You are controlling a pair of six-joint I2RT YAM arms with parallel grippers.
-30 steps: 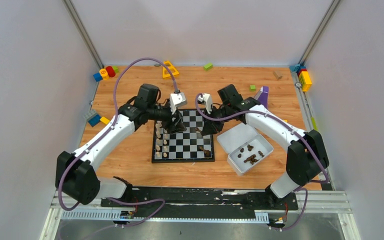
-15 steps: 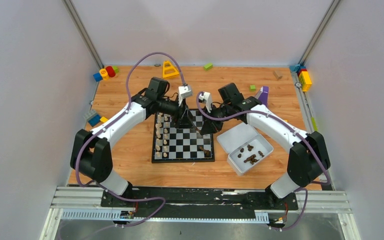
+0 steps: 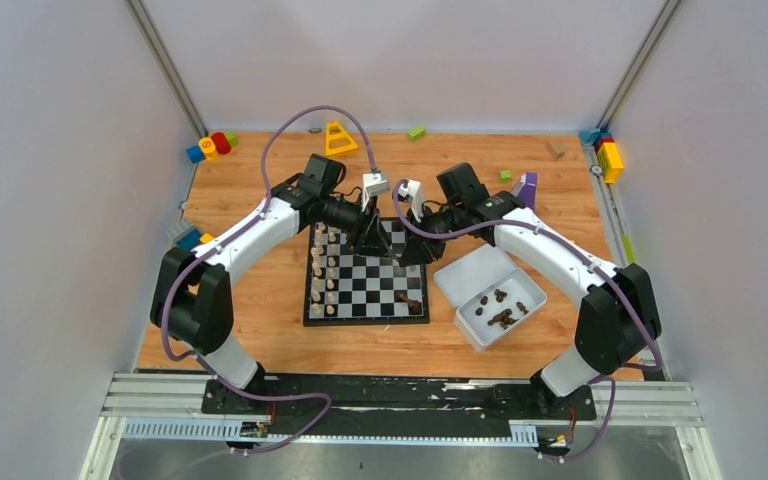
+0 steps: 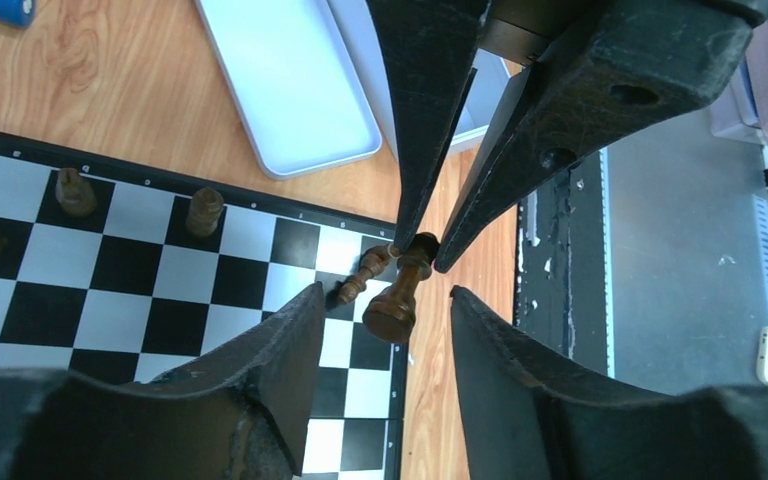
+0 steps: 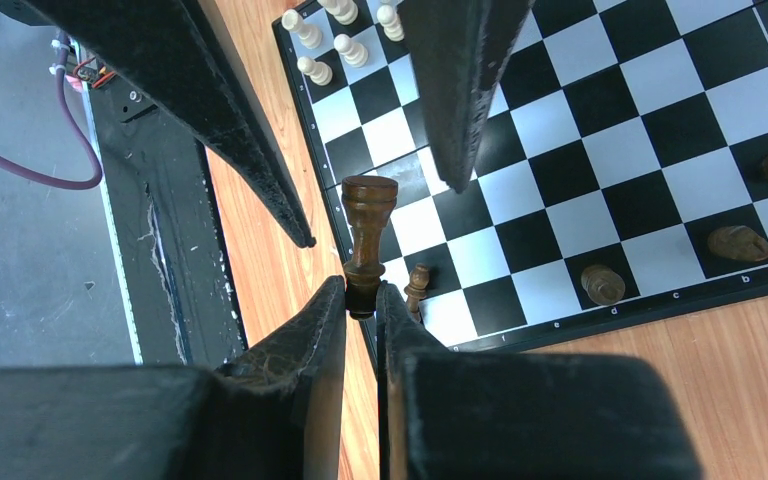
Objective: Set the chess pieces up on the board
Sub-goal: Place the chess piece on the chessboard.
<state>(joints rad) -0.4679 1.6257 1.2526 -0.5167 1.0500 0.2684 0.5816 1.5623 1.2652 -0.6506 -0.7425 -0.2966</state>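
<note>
Wooden surface (image 3: 260, 330) carries the board (image 3: 380, 295) in its middle. We see our right end effector (image 5: 362, 300) pinching a dark piece (image 5: 365, 225) by its top, above the board. Our left end effector (image 4: 388, 292) gapes wide around it, not touching.

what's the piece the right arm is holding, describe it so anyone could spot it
Find the chessboard mid-table. Above its right side the right tool pinches a dark brown piece by one end. It alone hangs in the air; the rest sit on the board or in the tray.
</note>
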